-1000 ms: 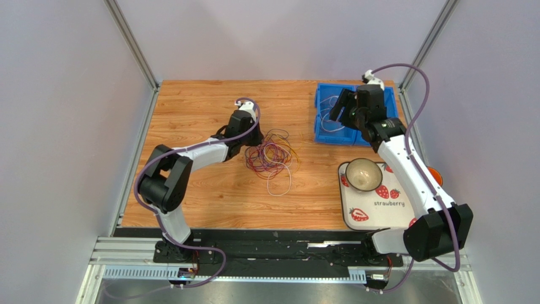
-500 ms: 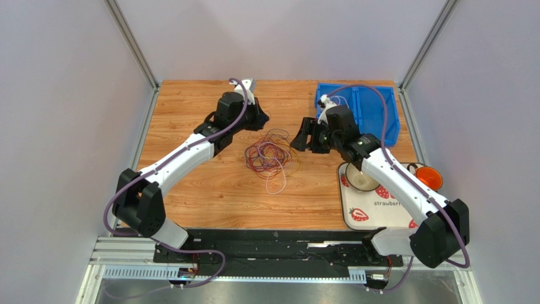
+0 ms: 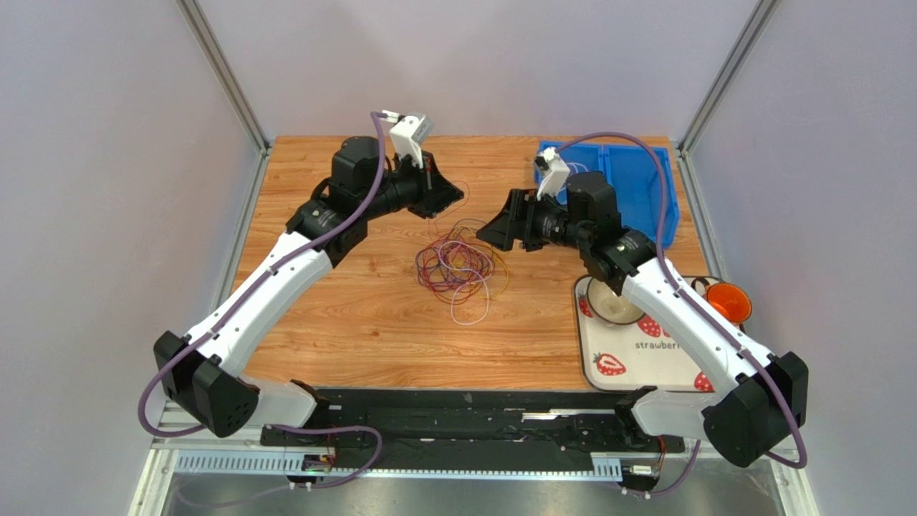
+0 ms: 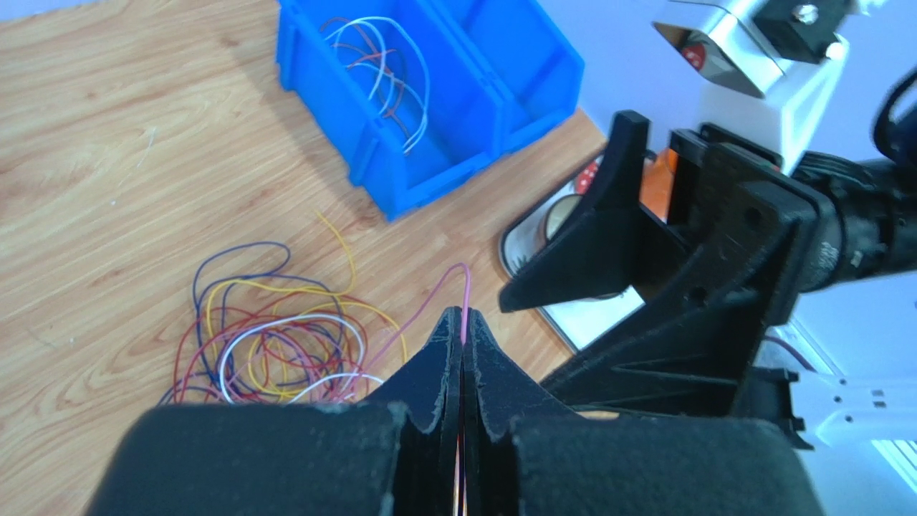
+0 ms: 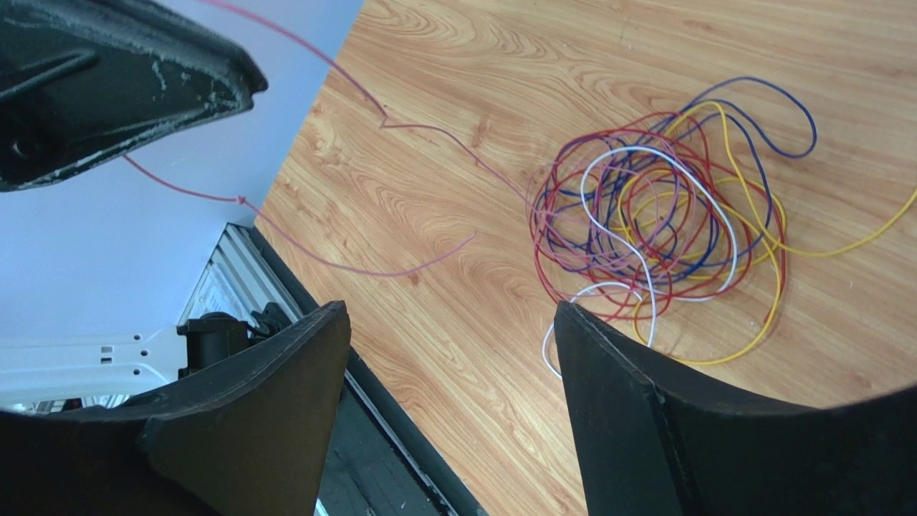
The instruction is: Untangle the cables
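The right hand [image 5: 450,323] hangs above the wooden counter [image 5: 560,75]. Its two black fingers [image 5: 253,419] stand wide apart at 7 and 5 o'clock, with nothing between them. The cables [image 5: 657,226] lie at 3 o'clock in a loose tangle of red, purple, blue, yellow and white loops, just beyond the 5 o'clock finger. One pink cable [image 5: 383,123] leaves the tangle's edge and lifts off the wood toward 11 o'clock, kinked midway, running out of frame beside the left hand [image 5: 108,75], a black shape at 10 o'clock. A loose pink tail [image 5: 431,261] curves from below that hand through the air above the counter, ending near the centre. A metal rail [image 5: 231,285] shows at 8 o'clock.
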Robot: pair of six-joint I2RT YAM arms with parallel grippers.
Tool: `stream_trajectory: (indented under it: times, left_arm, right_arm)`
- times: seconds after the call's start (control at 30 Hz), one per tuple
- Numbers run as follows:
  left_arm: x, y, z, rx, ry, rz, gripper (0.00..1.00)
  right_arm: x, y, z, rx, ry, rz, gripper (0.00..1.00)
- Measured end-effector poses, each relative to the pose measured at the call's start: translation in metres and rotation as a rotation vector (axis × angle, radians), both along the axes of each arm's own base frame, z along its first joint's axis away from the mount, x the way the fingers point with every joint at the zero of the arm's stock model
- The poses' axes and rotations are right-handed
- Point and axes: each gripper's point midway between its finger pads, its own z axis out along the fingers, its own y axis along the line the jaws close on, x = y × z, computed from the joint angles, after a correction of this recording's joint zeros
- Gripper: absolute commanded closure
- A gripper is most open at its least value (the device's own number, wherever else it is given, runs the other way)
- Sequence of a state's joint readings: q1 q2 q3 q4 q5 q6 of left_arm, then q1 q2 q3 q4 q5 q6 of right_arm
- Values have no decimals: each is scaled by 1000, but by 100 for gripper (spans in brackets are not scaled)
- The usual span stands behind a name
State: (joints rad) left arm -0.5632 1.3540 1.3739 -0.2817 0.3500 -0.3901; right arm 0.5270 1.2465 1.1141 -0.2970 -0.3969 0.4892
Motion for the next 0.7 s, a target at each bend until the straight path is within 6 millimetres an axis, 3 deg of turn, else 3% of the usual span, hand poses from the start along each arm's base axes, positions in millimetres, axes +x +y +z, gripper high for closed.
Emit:
stream_trajectory:
  times: [0.13,0.3,0.4,0.5,0.7]
  left_arm:
    - [-15,1,11,-10,-13,-50,100]
    - [-26,-3,10,-10,2,-96,100]
    - [-29,-5,9,-12,6,-112,100]
    - [-31,-7,10,-14,7,-124,100]
    - [-33,-7,10,-17,9,-133,100]
  right_arm:
    - [1,5,17,27,-51,35,27]
    - [9,15,39,74,-117,60,33]
    - [15,21,45,89,-135,74,40]
    - [21,28,45,96,-132,88,50]
    - [20,40,39,98,-118,118,81]
